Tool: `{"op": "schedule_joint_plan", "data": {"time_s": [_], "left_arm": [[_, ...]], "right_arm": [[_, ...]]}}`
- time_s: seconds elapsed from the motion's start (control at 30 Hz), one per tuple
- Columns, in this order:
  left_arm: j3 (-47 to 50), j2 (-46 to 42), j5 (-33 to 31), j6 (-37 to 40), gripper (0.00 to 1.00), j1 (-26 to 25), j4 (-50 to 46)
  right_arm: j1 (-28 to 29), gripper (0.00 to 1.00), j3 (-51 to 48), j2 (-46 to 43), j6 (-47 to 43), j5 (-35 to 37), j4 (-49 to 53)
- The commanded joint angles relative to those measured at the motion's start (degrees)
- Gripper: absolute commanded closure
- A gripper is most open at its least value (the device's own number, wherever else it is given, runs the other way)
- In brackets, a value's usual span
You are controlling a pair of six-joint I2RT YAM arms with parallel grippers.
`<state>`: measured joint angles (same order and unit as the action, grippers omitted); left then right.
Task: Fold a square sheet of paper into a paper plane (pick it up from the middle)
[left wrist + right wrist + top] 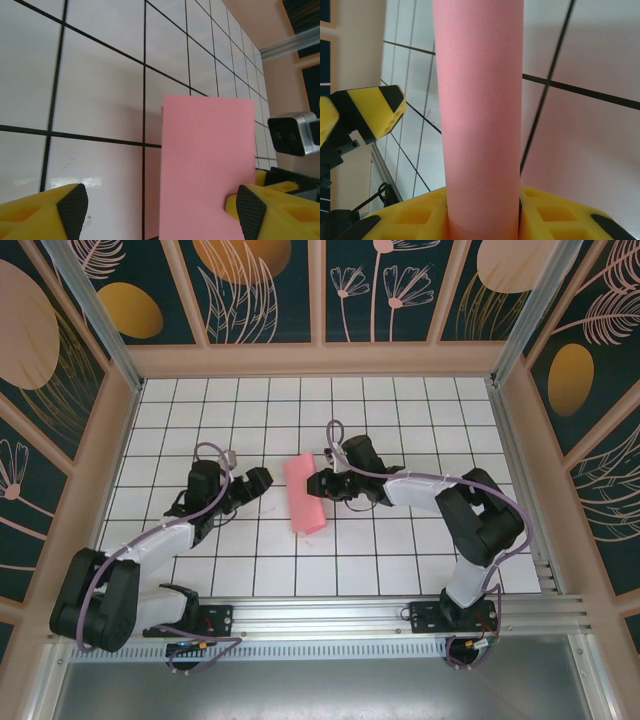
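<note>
White grid-tiled table (400, 560); leaf-patterned walls (260, 290); metal rail (330, 615), probably aluminium.

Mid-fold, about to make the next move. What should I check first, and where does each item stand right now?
1. Right gripper grips the sheet of paper: ok, closed on its edge.
2. Left gripper open: ok.
3. Sheet lies between the left fingers: not yet.
4. Sheet folded into a narrow strip: ok.
5. Edges aligned, crease sharp: cannot tell.
6. Sheet flat on the table: cannot tell.
</note>
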<state>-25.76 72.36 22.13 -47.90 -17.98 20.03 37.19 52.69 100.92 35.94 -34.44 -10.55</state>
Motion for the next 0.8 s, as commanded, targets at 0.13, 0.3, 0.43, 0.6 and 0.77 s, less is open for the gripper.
{"op": "schedule_joint_plan", "data": {"time_s": [0.13,0.3,0.43,0.6,0.77], "left_arm": [[-0.9,7.5,0.9,-4.0,0.39,-5.0,9.8],[-3.2,13.7,1.9,-4.9,0.6,-8.3,12.2],[-5.6,18.9,3.0,-5.3,0.75,-10.2,13.8],[-7.9,23.5,3.3,-5.4,0.87,-11.8,14.2],[-8.9,27.4,2.6,-5.3,0.99,-12.2,13.1]], "right_arm": [[-1.9,0.65,-1.7,3.1,-1.4,-3.3,-1.6],[-2.3,0.65,-2.1,4.1,-1.4,-3.6,-1.6],[-2.6,0.64,-2.2,4.4,-1.5,-3.8,-1.4],[-2.6,0.64,-2.3,4.8,-1.3,-4.0,-1.0],[-2.6,0.64,-1.9,5.1,-1.3,-3.2,1.0]]}}
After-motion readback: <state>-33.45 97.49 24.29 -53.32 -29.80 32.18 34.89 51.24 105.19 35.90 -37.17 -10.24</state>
